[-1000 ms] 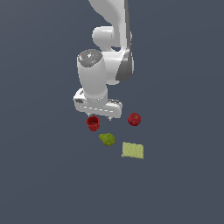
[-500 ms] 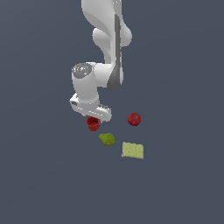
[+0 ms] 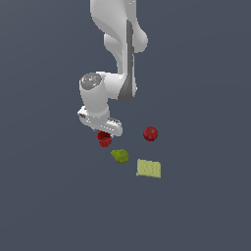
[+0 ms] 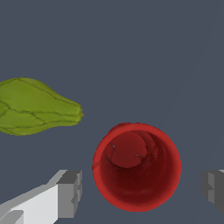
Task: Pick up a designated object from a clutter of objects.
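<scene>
The designated object, a small red cup (image 3: 104, 139) with a hollow dark-red inside (image 4: 137, 165), stands upright on the grey floor. My gripper (image 4: 141, 192) is right above it and open, one fingertip on each side of the cup's rim, not touching it. In the exterior view the white hand (image 3: 99, 121) hides at most the far edge of the cup's rim. The rest of the clutter lies close by: a green pear-like lump (image 3: 120, 156) (image 4: 35, 106), a round red apple (image 3: 150, 133) and a flat yellow-green pad (image 3: 148, 168).
The pear lies just beside the cup, close to one finger (image 4: 70, 192). The apple and pad sit farther toward the exterior view's right. Plain dark grey floor surrounds the group.
The arm has swung toward the exterior view's left and lowered, bringing the hand down over the red cup. The objects have not moved.
</scene>
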Action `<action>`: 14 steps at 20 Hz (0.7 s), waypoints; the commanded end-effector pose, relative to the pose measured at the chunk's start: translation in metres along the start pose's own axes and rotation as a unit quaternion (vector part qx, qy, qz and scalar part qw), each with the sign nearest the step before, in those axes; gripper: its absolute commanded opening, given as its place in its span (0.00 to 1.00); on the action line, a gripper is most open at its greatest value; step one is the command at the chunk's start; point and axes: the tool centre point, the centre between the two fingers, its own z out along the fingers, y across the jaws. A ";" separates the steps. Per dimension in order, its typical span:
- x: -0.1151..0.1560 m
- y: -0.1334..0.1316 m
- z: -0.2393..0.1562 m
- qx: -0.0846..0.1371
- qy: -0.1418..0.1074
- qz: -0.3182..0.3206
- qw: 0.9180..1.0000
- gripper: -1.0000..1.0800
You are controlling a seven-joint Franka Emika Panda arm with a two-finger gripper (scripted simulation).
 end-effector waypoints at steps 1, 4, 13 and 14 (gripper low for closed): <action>0.000 0.000 0.004 0.000 0.000 0.000 1.000 0.96; -0.001 0.000 0.013 0.000 0.000 0.000 1.000 0.96; -0.001 0.001 0.048 0.000 0.000 0.001 1.000 0.96; -0.001 0.001 0.049 0.000 0.000 0.001 1.000 0.96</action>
